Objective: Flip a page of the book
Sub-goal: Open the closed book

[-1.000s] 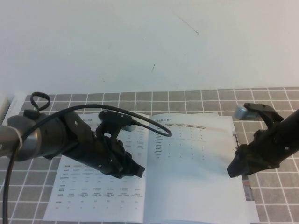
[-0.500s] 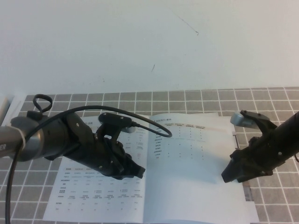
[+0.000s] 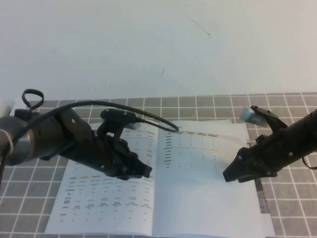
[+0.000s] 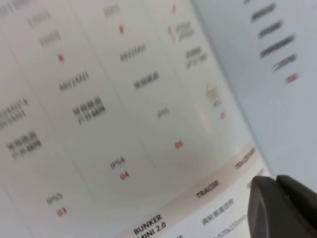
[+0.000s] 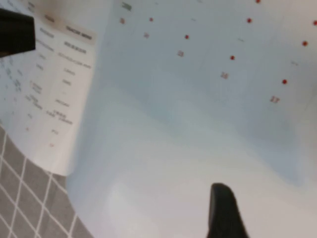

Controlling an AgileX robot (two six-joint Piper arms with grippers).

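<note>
The counter (image 3: 208, 101) is covered in grey tiles with pale grout and runs back to a plain white wall (image 3: 148, 39). On it the book (image 3: 163, 178) lies open and flat, its near edge cut off by the bottom of the high view. The left-hand leaf (image 3: 106, 196) is dense with small tables that cannot be read from above. The page (image 3: 205, 188) on the right carries a short table near its top and blank paper below; it lies flat.

The left wrist view, pressed close to the paper, gives what the high view cannot: black print reading "BUNKER MINI 2.0" and "TRACER", red numerals "03", "04" and "06", and codes that look like "IP54" and "IP55", though the print is soft. The right wrist view shows the blank page (image 5: 198, 124) with rows of small red dots, the tiled counter (image 5: 29, 198) at one corner, and more table text too faint to read.

The left tool (image 3: 143, 172) rests low over the left-hand leaf near the spine; only one dark fingertip (image 4: 282, 203) shows in its own camera, but its fingers are together. The right tool (image 3: 232, 174) sits at the blank part of the page near its outer edge, fingers apart with nothing between them; both fingers show, and whether they touch the paper is unclear.

A strip of something coloured (image 3: 262, 201) peeks out beyond the book's right edge.
</note>
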